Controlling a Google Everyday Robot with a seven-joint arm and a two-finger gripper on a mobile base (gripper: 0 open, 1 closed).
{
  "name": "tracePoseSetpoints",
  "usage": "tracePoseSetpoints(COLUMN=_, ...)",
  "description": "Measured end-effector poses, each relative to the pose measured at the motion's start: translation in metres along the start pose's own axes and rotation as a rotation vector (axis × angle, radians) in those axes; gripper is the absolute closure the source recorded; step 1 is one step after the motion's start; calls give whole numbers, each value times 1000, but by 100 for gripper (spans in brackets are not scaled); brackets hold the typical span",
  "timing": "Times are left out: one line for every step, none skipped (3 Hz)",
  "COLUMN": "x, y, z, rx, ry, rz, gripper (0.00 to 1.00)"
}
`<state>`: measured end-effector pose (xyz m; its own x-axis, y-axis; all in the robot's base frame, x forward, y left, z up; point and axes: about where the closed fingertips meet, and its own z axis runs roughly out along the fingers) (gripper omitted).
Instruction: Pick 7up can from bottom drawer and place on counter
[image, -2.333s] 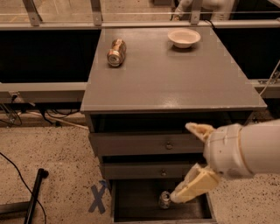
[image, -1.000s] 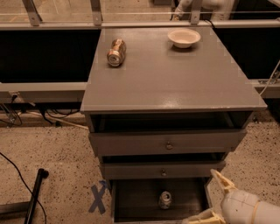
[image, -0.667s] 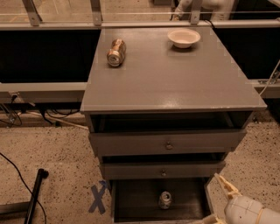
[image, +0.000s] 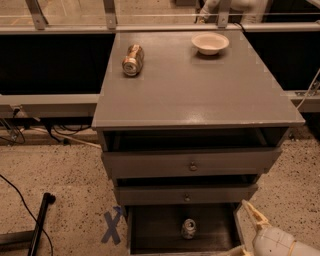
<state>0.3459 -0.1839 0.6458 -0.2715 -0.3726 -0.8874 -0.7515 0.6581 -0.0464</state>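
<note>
Far left of the claw, low on the floor (image: 60, 170): a black pole (image: 39, 222) lying at a slant, with a thin dark cable (image: 17, 197) curving past it. Both well apart from the claw.

Nearer, at about claw height: a blue X mark (image: 112, 226) taped to the floor, just outside the left wall of the bottom drawer (image: 155, 231).

High above and left of the claw: a brown can (image: 132, 60) on its side at the back left of the worktop (image: 200, 95), one end facing the camera.

Bottom drawer pulled out, dark inside. The 7up can (image: 188, 228) stands upright in it, silver top showing, about midway across and toward the front. It sits left of the claw at roughly the same height, with the drawer's right wall between them. Not touching.

Above the can, two wider drawers. Middle drawer (image: 186, 195) a little out, top drawer (image: 190, 162) further out, each with a small round knob at centre. Both lie up and left of the claw.

Far above the claw, slightly left: a pale bowl (image: 210, 43) at the back of the worktop, well apart from the brown can.

Claw (image: 235, 231) at the bottom right corner, outside the drawer's right front corner, over the floor. Fingers spread, nothing between them. Upper finger (image: 251, 212) points up and left. The lower one is only just in view at the bottom edge. White rounded wrist behind it, cut by the corner.
</note>
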Motion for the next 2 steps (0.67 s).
tracePoseSetpoints(x=19, y=-17, z=28, rx=50, ry=-96, rz=-86, gripper=0)
tracePoseSetpoints(x=50, y=-33, z=59, rx=82, ry=-172, rz=-130, gripper=0)
